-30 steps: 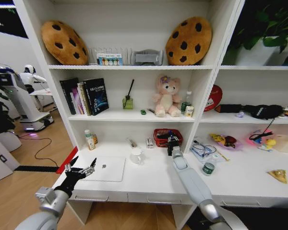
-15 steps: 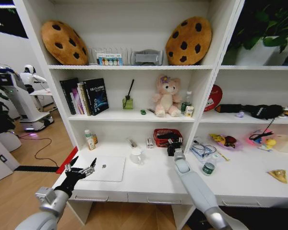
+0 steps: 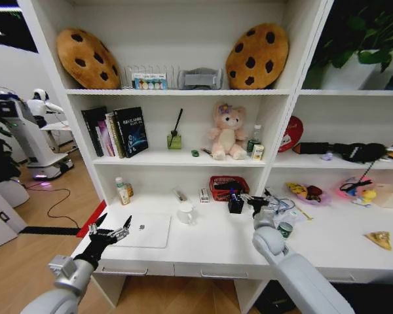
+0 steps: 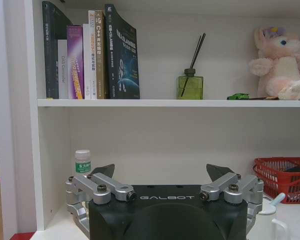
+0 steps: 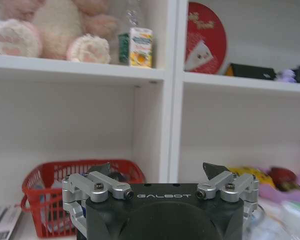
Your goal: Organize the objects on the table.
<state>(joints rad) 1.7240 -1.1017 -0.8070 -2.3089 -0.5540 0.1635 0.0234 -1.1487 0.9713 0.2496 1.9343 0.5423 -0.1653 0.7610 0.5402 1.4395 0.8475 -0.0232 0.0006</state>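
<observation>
My left gripper (image 3: 111, 230) hovers low on my left side, fingers spread wide, forearm angled up from the lower corner. My right arm reaches forward from my lower right, its gripper (image 3: 259, 203) held out ahead with the fingers parted.

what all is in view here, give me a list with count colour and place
laptop: 1, silver, desk front left
desk: 1, white
mug: 1, white, mid desk
basket: 1, red, desk back
black holder: 1, before basket
cookie cushions: 2, brown, top shelf
books: several, dark, middle shelf
plush bunny: 1, pink, middle shelf
diffuser: 1, green, middle shelf
left gripper: open, at laptop's left edge
right gripper: open, right of holder
</observation>
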